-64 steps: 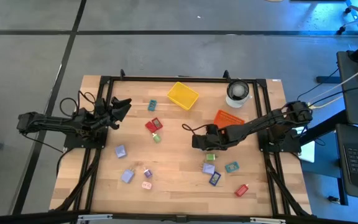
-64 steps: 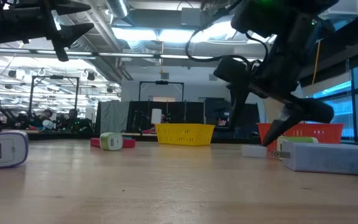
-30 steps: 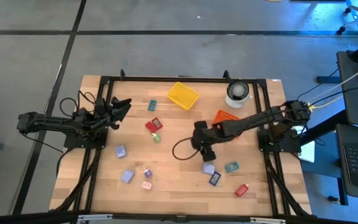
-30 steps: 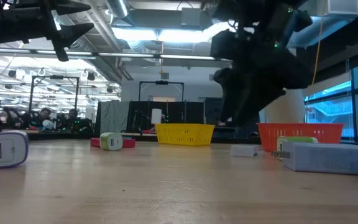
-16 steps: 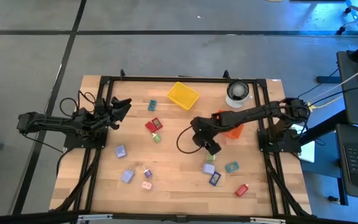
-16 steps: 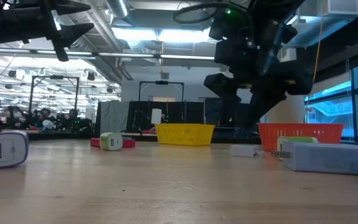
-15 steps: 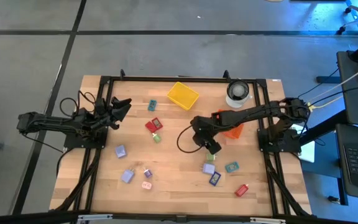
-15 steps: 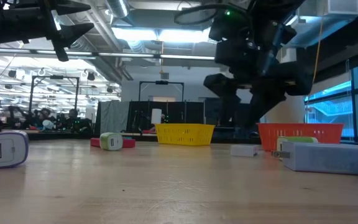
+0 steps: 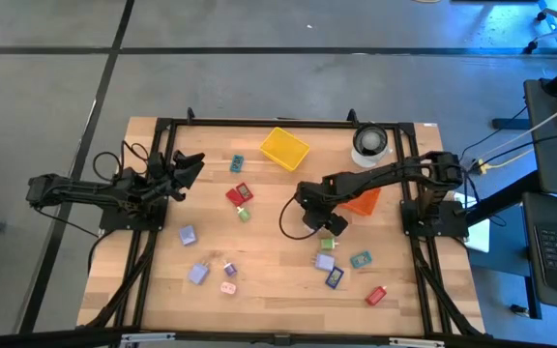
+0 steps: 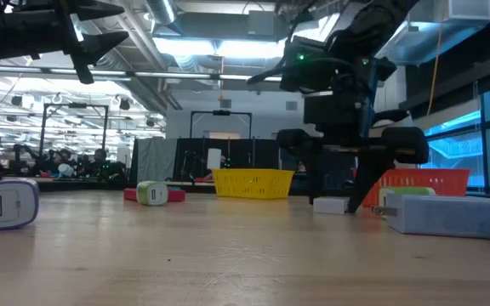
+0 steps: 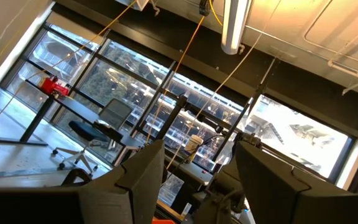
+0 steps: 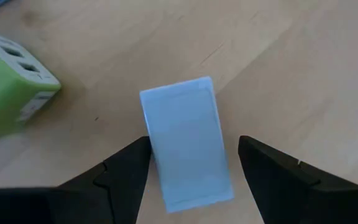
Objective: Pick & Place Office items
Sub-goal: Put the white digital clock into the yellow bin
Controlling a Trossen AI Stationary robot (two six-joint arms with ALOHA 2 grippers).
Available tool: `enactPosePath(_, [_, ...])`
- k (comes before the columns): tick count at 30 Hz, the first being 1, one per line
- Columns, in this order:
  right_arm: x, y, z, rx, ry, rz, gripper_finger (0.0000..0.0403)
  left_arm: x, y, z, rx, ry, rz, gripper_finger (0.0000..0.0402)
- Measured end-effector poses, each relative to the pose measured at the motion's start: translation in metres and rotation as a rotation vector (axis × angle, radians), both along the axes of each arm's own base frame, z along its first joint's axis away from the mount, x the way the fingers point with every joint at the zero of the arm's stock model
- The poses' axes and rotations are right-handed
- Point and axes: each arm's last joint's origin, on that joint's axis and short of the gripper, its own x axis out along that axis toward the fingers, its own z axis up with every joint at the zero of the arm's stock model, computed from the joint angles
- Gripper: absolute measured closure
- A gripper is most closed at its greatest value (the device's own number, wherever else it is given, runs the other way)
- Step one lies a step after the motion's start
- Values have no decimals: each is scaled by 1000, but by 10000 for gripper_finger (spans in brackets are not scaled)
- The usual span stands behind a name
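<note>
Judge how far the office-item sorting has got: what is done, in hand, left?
Done: nothing evident; the yellow bin looks empty. In hand: the right gripper straddles a pale block on the table, jaws open. Left: the scattered pieces, such as the red piece and lavender piece. The left gripper waits at the table's left edge.

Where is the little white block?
In the right wrist view the white block lies on the wooden table, between the right pincer's open fingers, beside a green block.
</note>
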Motion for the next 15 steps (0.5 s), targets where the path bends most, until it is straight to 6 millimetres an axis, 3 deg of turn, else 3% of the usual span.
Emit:
enactPosePath(8, [0,0,-4,-12,13,26,172,0,0,0,0,0,0,205])
enactPosePath(15, [0,0,-4,1,22,-37,248,0,0,0,0,0,0,205])
